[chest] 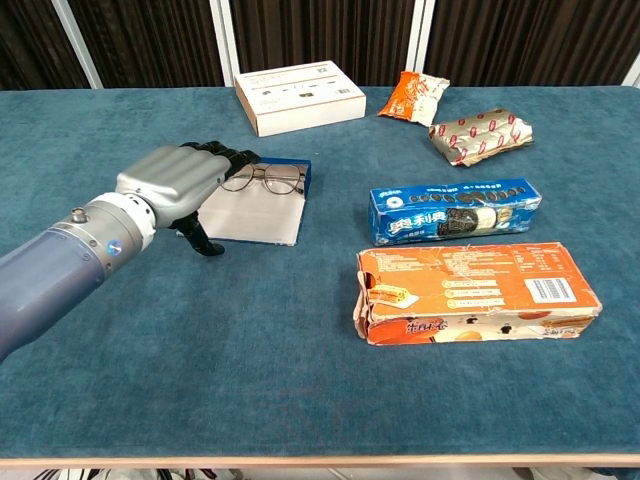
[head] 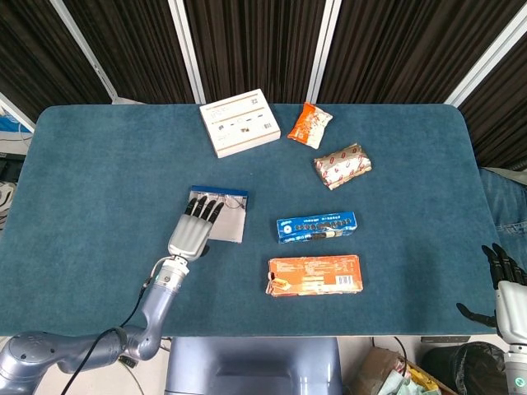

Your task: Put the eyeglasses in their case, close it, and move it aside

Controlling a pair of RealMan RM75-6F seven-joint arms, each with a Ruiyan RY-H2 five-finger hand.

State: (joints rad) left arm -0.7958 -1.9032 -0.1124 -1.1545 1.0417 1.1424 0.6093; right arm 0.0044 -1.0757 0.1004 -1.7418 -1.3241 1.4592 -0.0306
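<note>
Dark slatted panels back a blue felt-covered table (head: pixel 99 164) on which the open blue eyeglass case (chest: pixel 262 202) lies left of centre, its pale inner flap flat on the cloth. Thin wire-framed eyeglasses (chest: pixel 262 179) sit along the case's far edge, against its blue wall.

Reaching in from the near left, the left hand (chest: pixel 178 182) hangs palm-down over the case's left part, its dark-tipped fingers (head: pixel 202 206) stretched out side by side towards the glasses. It holds nothing; the fingertips are at the left lens, though whether they touch it cannot be told. The thumb points down beside the flap's near left corner.

At the table's near right corner, in the head view only, the right hand (head: pixel 504 288) is off the surface, fingers spread and empty.

A white flat cardboard box (head: pixel 240 122), an orange snack packet (head: pixel 310 124) and a silver wrapper with red print (head: pixel 343 164) lie towards the far side. A blue biscuit box (chest: pixel 455 210) and a long orange carton (chest: pixel 470 291) lie right of the case, well apart from it.
</note>
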